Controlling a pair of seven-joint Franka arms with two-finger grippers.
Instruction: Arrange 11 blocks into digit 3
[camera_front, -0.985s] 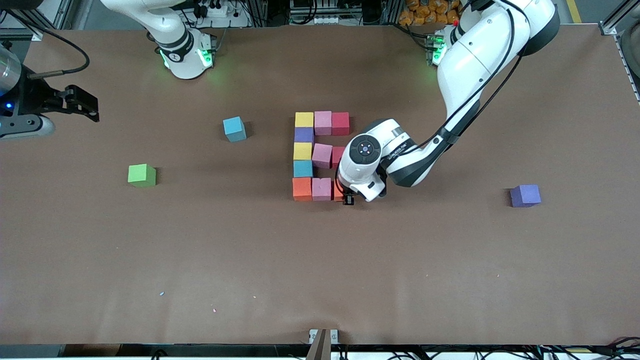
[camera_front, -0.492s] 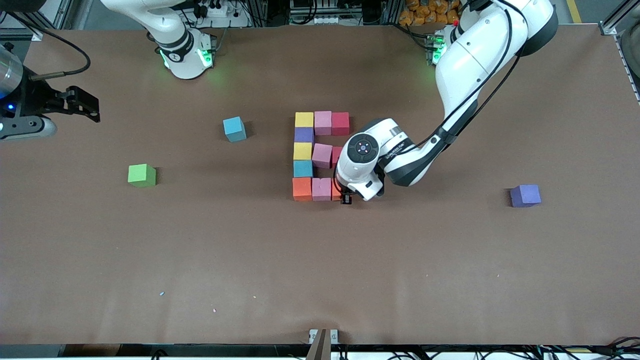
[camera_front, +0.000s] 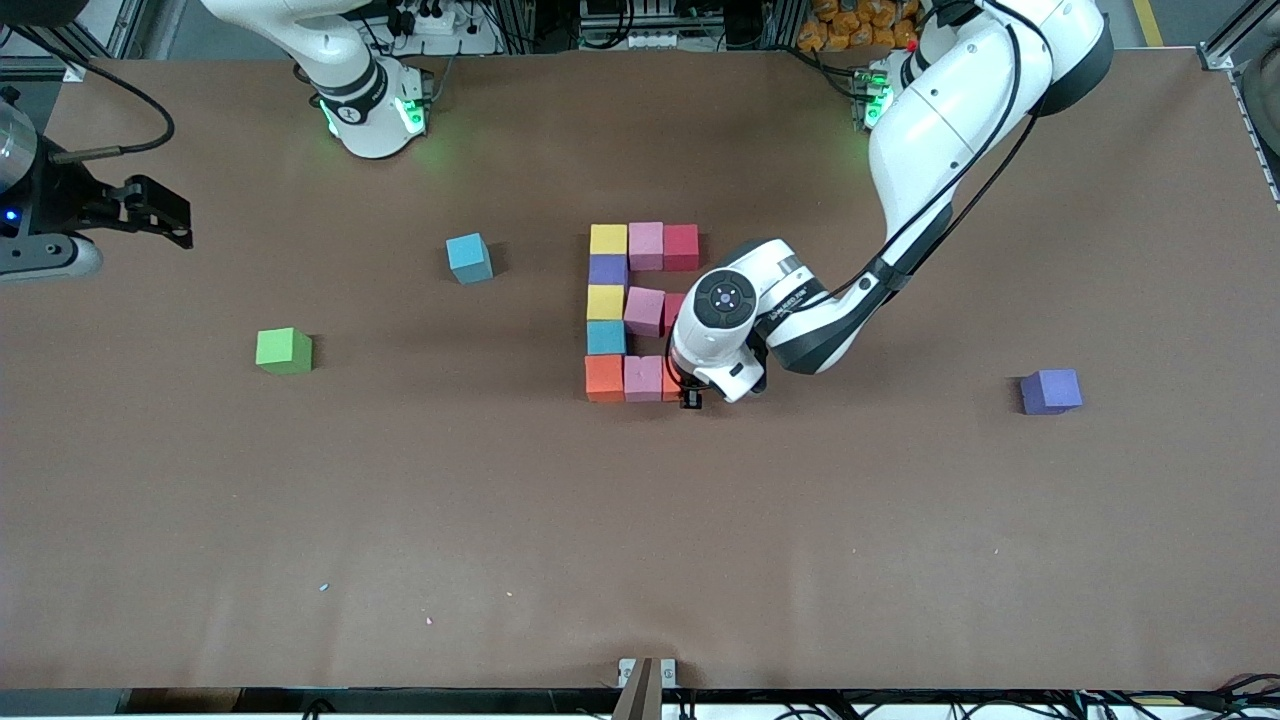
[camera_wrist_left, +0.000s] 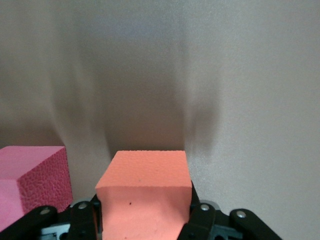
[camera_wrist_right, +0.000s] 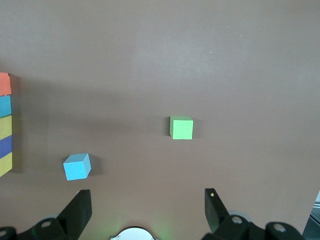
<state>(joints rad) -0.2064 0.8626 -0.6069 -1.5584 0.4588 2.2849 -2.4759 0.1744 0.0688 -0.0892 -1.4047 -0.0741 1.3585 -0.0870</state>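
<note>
1. Nearest the front camera, the bottom bar of the digit 3 (camera_front: 640, 310) holds your action. The left claw (camera_front: 691, 399) is clenched on an orange block (camera_wrist_left: 146, 192), a finger on each of two facing sides, so the block stays square as it goes in. It sits at the bar's open end, just beside a pink block (camera_wrist_left: 31, 177); I cannot tell whether the two touch yet.
2. That bar reads orange (camera_front: 604, 377), pink (camera_front: 643, 378), then the held orange one. This looks like the last cube of the figure, so I judge the task almost done; what remains is to close any gap, then let go.
3. Farther up, the spine runs blue (camera_front: 606, 337), yellow (camera_front: 605, 301), purple (camera_front: 607, 269), yellow (camera_front: 608, 239), edge to edge, which gives the bars one straight line to butt against.
4. The middle bar's pink block (camera_front: 645, 310) sits slightly skewed, with a red one (camera_front: 675, 305) half hidden under the left arm. You may want to square it later.
5. The top bar ends in pink (camera_front: 646, 245) and red (camera_front: 681, 247).
6. Spare cubes lie well apart from the figure so they cannot be knocked into it: a purple one (camera_front: 1050, 391), a green one (camera_front: 284, 351) and a blue one (camera_front: 469, 258).
7. The right claw (camera_front: 160, 212) waits with fingers spread and empty, over the right arm's end of the table (camera_front: 640, 550), clear of the left arm's work.
</note>
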